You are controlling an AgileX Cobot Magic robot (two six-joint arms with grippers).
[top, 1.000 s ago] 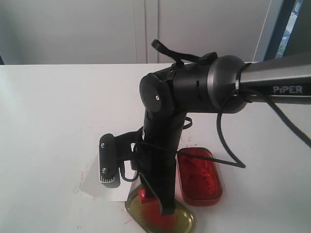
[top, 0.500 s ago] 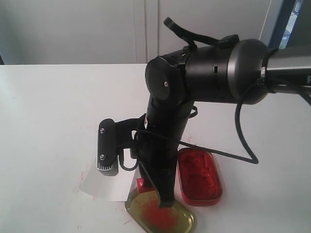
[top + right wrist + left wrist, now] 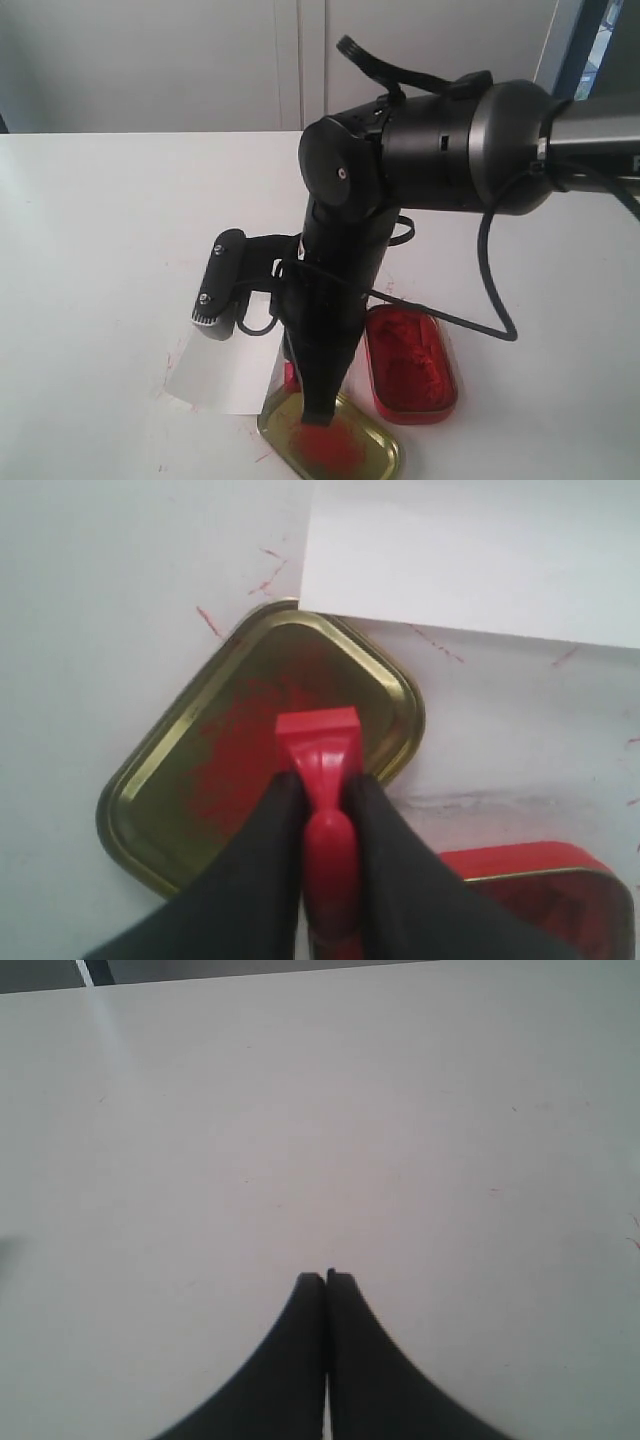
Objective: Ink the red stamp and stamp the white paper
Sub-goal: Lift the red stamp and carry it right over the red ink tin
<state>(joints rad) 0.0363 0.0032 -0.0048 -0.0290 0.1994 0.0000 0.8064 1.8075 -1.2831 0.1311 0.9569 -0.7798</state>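
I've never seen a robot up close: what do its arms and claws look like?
The right arm is matt black with rounded joints and a grey collar; a black cable loops beside it. The left gripper and right gripper have broad, tapering black fingers.

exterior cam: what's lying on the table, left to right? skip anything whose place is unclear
white paper → gold lid → red ink tin
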